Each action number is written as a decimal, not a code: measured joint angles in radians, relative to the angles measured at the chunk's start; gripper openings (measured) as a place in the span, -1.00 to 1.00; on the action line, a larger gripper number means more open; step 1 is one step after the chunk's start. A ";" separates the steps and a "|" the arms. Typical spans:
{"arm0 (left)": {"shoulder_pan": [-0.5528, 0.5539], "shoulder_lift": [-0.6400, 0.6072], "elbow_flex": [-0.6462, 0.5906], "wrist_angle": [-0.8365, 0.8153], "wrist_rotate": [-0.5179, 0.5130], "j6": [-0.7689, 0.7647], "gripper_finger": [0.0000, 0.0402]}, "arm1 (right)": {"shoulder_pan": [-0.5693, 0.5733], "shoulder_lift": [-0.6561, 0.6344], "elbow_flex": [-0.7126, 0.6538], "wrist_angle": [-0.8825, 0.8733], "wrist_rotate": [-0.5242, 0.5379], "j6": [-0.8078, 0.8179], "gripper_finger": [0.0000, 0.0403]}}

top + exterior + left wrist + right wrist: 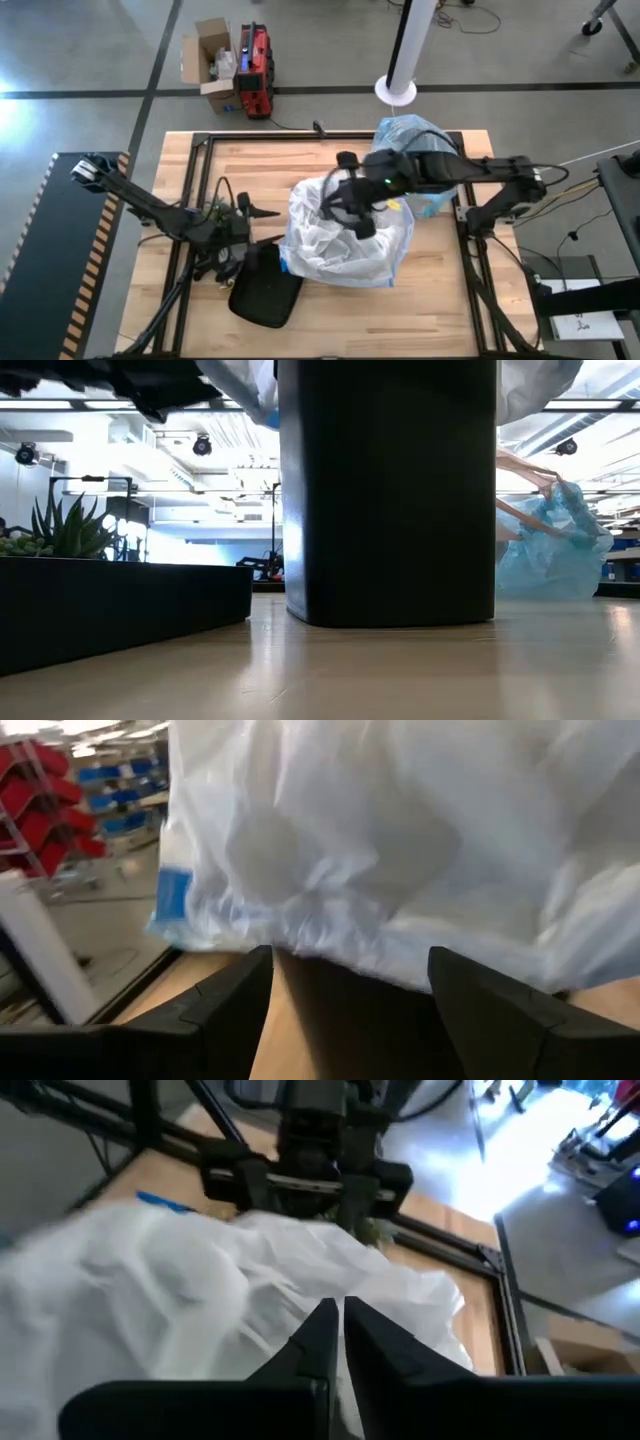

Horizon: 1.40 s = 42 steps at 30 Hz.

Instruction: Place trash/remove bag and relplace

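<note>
White plastic bag, held up beside the black bin at mid-tabletop, is pinched by the clenched right claw; the left claw is held released beside it. Replacement appears underway. The used blue bag lies by the far edge.

White translucent bag fills view – crinkled, blue patch at edge. Left end effector fingers spread wide beneath it, over wooden bench.
</note>
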 joint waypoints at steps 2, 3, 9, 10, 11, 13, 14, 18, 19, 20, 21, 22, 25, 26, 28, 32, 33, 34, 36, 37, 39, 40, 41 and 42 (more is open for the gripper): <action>0.023 0.036 -0.005 0.015 0.000 -0.009 0.26 | -0.018 0.023 0.001 -0.003 -0.019 -0.011 -0.89; 0.036 0.056 -0.004 0.021 0.005 -0.017 0.26 | -0.024 0.034 0.001 -0.012 -0.039 -0.017 -0.89; 0.105 0.215 0.019 0.173 0.123 -0.018 0.22 | -0.015 0.059 0.000 -0.062 -0.087 -0.060 -0.98; 0.110 0.247 0.025 0.219 0.141 0.000 0.21 | -0.008 0.053 0.000 -0.075 -0.087 -0.061 -0.99; 0.116 0.279 0.032 0.267 0.159 0.021 0.20 | -0.001 0.043 0.000 -0.091 -0.087 -0.061 -0.99; 0.124 0.342 0.049 0.344 0.178 0.069 0.17 | 0.007 0.022 0.001 -0.137 -0.086 -0.061 -0.99; 0.129 0.373 0.062 0.374 0.186 0.092 0.16 | 0.008 0.014 0.001 -0.155 -0.085 -0.058 -0.99; 0.169 0.498 0.147 0.425 0.200 0.160 0.11 | 0.001 -0.009 0.001 -0.199 -0.048 -0.037 -1.00; 0.186 0.529 0.174 0.424 0.223 0.165 0.09 | 0.001 -0.010 0.001 -0.201 -0.035 -0.042 -1.00; 0.203 0.560 0.203 0.425 0.252 0.166 0.08 | 0.001 -0.010 0.001 -0.206 -0.024 -0.051 -0.99; 0.217 0.590 0.232 0.425 0.282 0.166 0.07 | 0.002 -0.010 0.001 -0.217 -0.017 -0.058 -0.99; 0.227 0.618 0.258 0.424 0.305 0.168 0.06 | 0.003 -0.010 0.001 -0.239 -0.005 -0.058 -0.99; 0.238 0.679 0.323 0.410 0.319 0.196 0.03 | 0.003 -0.010 0.001 -0.356 0.028 -0.027 -0.99; 0.238 0.690 0.335 0.400 0.319 0.215 0.02 | 0.003 -0.011 0.001 -0.396 0.029 -0.004 -0.99; 0.238 0.698 0.350 0.376 0.317 0.244 0.01 | 0.007 -0.019 0.000 -0.459 0.033 0.050 -0.99; 0.238 0.674 0.344 0.327 0.310 0.252 0.00 | 0.011 -0.055 -0.009 -0.518 0.026 0.111 -0.99; 0.238 0.664 0.337 0.326 0.306 0.252 0.01 | 0.009 -0.060 -0.017 -0.515 0.027 0.115 -0.99; 0.238 0.651 0.328 0.325 0.294 0.252 0.02 | 0.006 -0.064 -0.029 -0.514 0.028 0.114 -0.99; 0.238 0.620 0.308 0.327 0.287 0.251 0.04 | -0.001 -0.063 -0.056 -0.506 0.030 0.100 -0.99; 0.238 0.603 0.294 0.328 0.287 0.248 0.05 | -0.007 -0.062 -0.072 -0.494 0.029 0.093 -0.99; 0.237 0.573 0.267 0.327 0.285 0.234 0.07 | -0.018 -0.061 -0.115 -0.459 0.027 0.083 -0.99; 0.237 0.557 0.253 0.327 0.285 0.220 0.09 | -0.027 -0.060 -0.136 -0.443 0.028 0.079 -0.99; 0.237 0.543 0.240 0.328 0.285 0.206 0.10 | -0.034 -0.058 -0.158 -0.431 0.035 0.075 -0.99; 0.237 0.530 0.227 0.333 0.285 0.193 0.11 | -0.038 -0.057 -0.183 -0.417 0.048 0.072 -0.99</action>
